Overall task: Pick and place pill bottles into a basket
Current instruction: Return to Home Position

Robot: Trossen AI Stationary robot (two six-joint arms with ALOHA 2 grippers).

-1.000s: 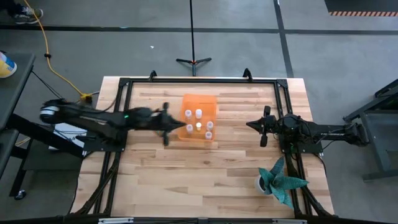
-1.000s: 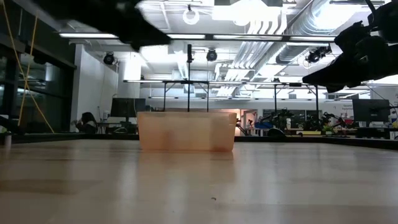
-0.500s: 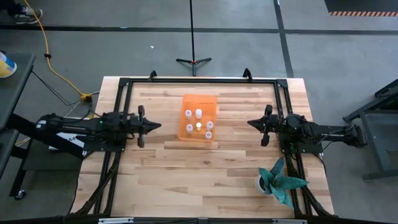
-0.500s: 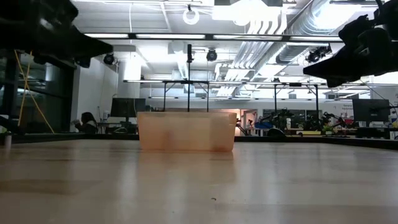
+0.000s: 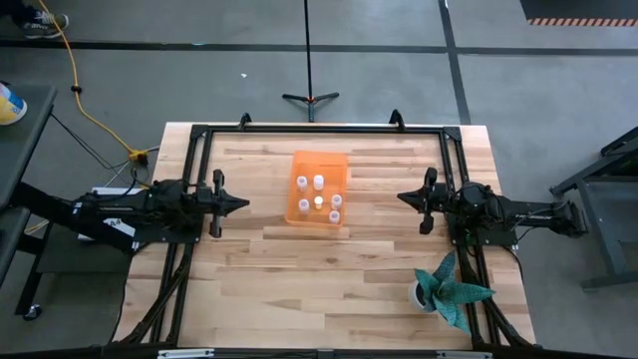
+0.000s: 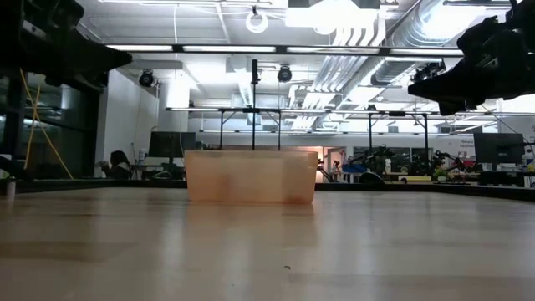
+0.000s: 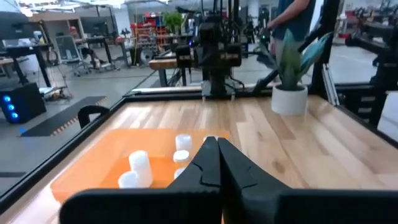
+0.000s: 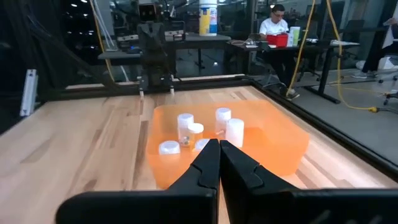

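Note:
The orange basket [image 5: 317, 189] stands on the table's far middle, resting on its base. Several small white-capped pill bottles [image 5: 319, 202] stand inside it; they also show in the left wrist view [image 7: 140, 167] and the right wrist view [image 8: 234, 132]. My left gripper [image 5: 242, 203] hangs shut and empty above the table, left of the basket, pointing at it. My right gripper [image 5: 402, 197] hangs shut and empty right of the basket, pointing at it. In the low view the basket [image 6: 251, 176] shows side on, both arms high above the table.
A white pot with a teal plant [image 5: 449, 289] stands at the table's near right, also in the left wrist view [image 7: 289, 98]. A black frame [image 5: 319, 130] runs round the table. People show in the room beyond [image 8: 273, 22].
My left gripper has drawn back from the basket's left wall toward the table's left edge, fast at first, then slower. The basket and its bottles have stayed in place.

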